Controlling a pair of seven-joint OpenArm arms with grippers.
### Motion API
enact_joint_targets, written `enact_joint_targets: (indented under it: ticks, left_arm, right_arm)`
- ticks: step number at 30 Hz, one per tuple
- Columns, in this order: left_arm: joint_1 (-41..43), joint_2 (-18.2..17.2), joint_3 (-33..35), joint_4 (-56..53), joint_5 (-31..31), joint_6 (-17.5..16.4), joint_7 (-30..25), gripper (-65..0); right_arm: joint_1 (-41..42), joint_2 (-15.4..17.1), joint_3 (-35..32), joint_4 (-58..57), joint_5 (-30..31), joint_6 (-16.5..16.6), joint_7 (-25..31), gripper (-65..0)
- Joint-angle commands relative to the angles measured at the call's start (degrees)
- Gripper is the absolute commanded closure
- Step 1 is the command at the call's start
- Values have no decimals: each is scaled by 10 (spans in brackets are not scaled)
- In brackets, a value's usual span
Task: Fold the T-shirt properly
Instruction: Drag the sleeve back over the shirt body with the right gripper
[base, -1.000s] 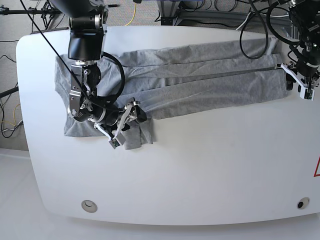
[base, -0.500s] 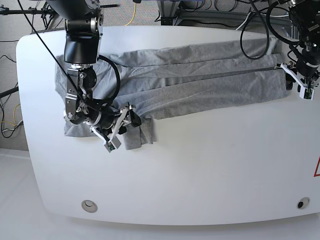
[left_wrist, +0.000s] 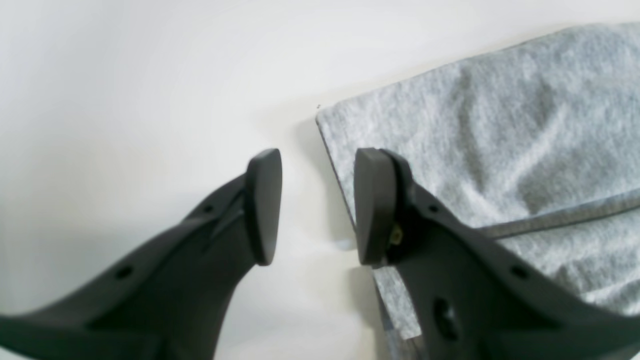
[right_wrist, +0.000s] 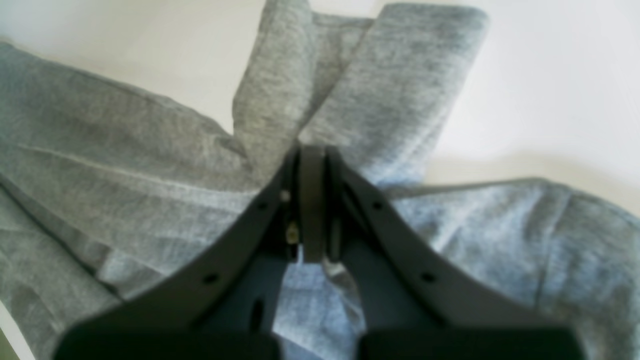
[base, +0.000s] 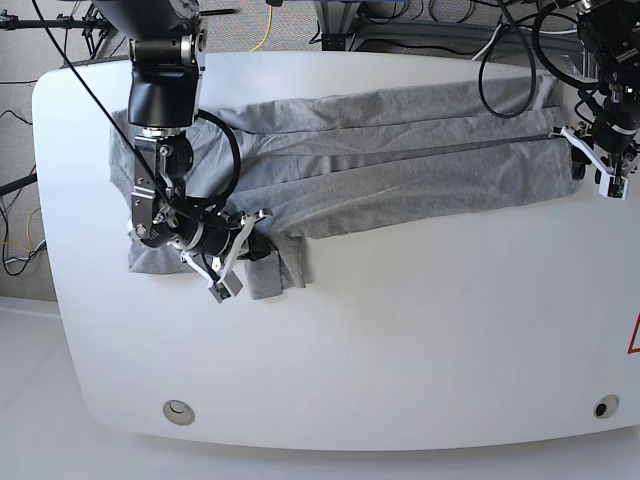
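The heather-grey T-shirt (base: 400, 150) lies stretched across the white table, folded lengthwise, plain side up. One sleeve (base: 275, 275) sticks out toward the front at the left. My right gripper (base: 262, 246) is shut there, and in the right wrist view it (right_wrist: 312, 155) pinches a raised fold of the shirt (right_wrist: 125, 165). My left gripper (base: 590, 160) stands open at the shirt's right end. In the left wrist view its jaws (left_wrist: 317, 205) are apart over the bare table, with one finger (left_wrist: 375, 210) over the edge of the shirt's corner (left_wrist: 500, 125). No lettering shows.
The white table (base: 400, 340) has a round hole near its front left (base: 178, 410) and another near its front right (base: 603, 407). Cables (base: 510, 70) hang over the back right. A red mark (base: 634, 335) sits at the right edge.
My right gripper has closed on the sleeve fabric and shifted slightly left. The left arm and its open gripper have not moved.
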Motion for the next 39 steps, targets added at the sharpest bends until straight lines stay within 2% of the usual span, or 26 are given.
enact_joint_targets:
  ticks: [1,11,20,27,39]
  left_arm:
    - [-2,-10,-5,12,-5,1,-12,-221]
    - [-2,-10,-5,12,-4,1,-12,-221]
    - [-3,-11,-5,12,-4,1,-12,-221]
    - [-4,-11,-5,11,-4,1,-12,-221]
    - [-4,-10,-3,10,-4,1,-12,-221]
  right_arm:
    - [12,3,2,8,8,3,19,0]
    - [12,3,2,45,13,3,14,0]
    - [-22,3,6,147,13,3,-59,0]
    - [-78,3,8,237,12,3,-76,0]
    - [-162,3,90,372,14,4,-141,0]
